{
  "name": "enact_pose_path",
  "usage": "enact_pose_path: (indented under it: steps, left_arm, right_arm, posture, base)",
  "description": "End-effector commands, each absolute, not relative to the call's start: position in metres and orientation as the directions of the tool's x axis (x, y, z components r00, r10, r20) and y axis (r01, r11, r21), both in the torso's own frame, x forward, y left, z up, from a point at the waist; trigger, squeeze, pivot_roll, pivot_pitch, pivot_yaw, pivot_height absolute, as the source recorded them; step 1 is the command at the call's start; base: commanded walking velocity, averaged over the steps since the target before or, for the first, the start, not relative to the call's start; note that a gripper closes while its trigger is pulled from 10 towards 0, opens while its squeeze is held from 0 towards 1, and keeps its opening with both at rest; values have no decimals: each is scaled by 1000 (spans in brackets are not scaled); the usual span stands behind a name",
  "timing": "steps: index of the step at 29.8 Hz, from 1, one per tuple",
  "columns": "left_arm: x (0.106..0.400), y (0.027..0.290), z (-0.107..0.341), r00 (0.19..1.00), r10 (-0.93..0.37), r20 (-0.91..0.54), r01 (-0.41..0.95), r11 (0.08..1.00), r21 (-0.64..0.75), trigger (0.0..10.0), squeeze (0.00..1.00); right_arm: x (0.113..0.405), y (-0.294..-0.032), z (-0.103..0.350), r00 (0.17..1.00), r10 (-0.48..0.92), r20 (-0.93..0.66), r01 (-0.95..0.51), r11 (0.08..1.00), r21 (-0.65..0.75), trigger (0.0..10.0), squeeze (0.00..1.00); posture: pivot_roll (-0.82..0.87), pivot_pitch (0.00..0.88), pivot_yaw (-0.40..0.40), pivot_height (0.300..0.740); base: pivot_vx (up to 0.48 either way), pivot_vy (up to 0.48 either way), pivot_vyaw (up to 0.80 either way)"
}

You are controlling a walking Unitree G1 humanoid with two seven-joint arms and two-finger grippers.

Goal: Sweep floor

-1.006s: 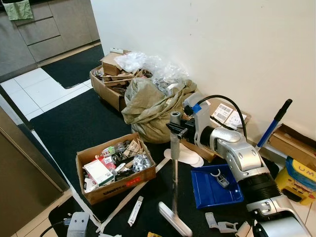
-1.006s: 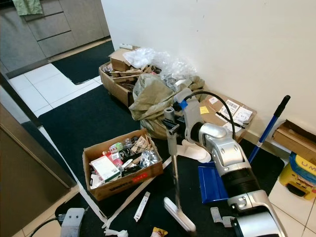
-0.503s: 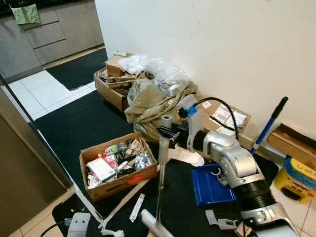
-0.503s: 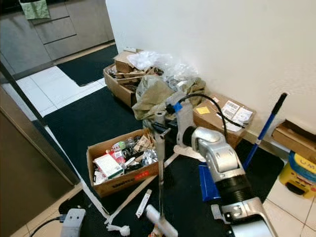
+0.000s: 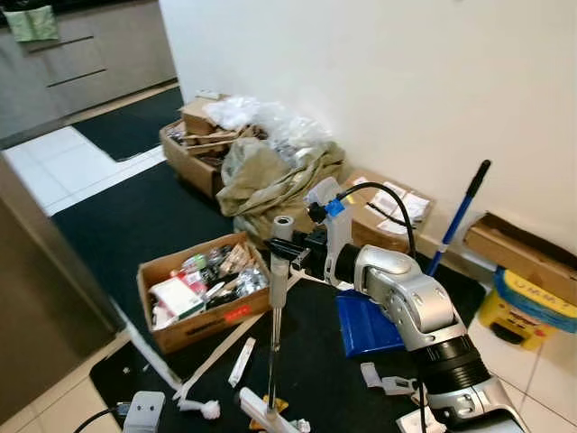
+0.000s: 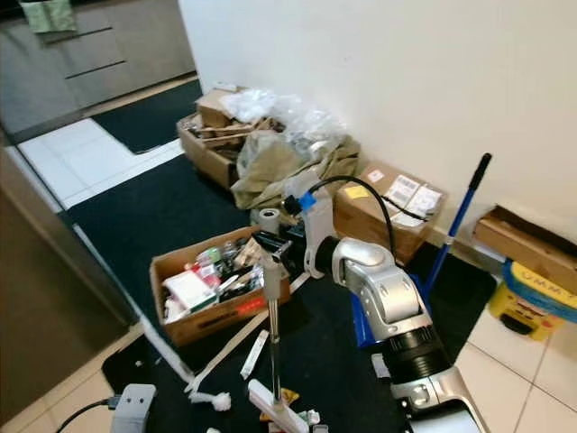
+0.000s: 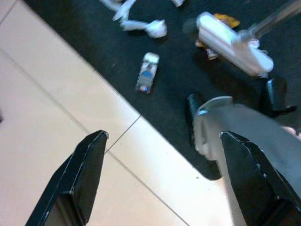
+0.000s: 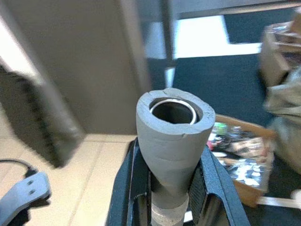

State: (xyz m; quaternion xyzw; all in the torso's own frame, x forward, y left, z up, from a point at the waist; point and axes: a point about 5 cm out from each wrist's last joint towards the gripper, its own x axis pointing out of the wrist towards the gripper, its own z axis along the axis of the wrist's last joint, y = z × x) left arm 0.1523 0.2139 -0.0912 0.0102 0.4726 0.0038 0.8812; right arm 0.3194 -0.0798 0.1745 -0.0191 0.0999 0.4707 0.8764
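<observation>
One tool (image 5: 287,245), right, still grips the broom (image 5: 273,325), now swung leftward

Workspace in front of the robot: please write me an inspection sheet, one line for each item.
Surface: black mat over pale tile floor.
Job's things: broom handle upright, white broom head on the mat against small litter; blue dustpan lies by the right arm.
Clutter: open cardboard box of oddments, olive sack, more boxes, white paper scraps, a small packet.
Grippers: right gripper jaws shut on the handle's grey foam grip; left gripper jaws open above the mat edge.
Cables: black cable loops over the right arm.
Surroundings: white wall, grey cabinets, yellow bin.
</observation>
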Motion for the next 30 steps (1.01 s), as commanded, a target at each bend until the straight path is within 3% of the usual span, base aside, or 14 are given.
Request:
enact_pose_path:
  steps: [1, 9, 14, 23, 30]
  left_arm:
    - [150, 215, -92, 545, 21, -838, 3, 1000, 26, 10000, 0]
    - [141, 211, -96, 536, 11, -844, 9, 1000, 18, 10000, 0]
    - [131, 212, -99, 523, 11, -852, 5, 1000, 15, 10000, 0]
    - [110, 217, -103, 500, 16, -866, 6, 1000, 22, 10000, 0]
    - [101, 221, -104, 498, 18, -867, 21, 999, 33, 10000, 0]
  right_arm:
    - [313, -71, 175, 477, 859, -183, -864, 497, 78, 10000, 0]
    - [307, -57, 161, 411, 892, -190, -896, 434, 94, 10000, 0]
    - [304, -57, 139, 352, 884, -307, -917, 391, 76, 10000, 0]
    - [288, -51, 121, 228, 920, -319, -970, 242, 4, 10000, 0]
    - [290, -48, 125, 278, 931, -237, -960, 266, -84, 10000, 0]
  posture:
    - [-50, 63, 42, 740]
    - [-46, 94, 30, 740]
    - [-34, 123, 21, 740]
    - [5, 219, 25, 740]
    - [31, 272, 37, 740]
  base:
    - [0, 0, 0]
    - [0, 0, 0]
    - [0, 0, 0]
    - [0, 0, 0]
    - [0, 0, 0]
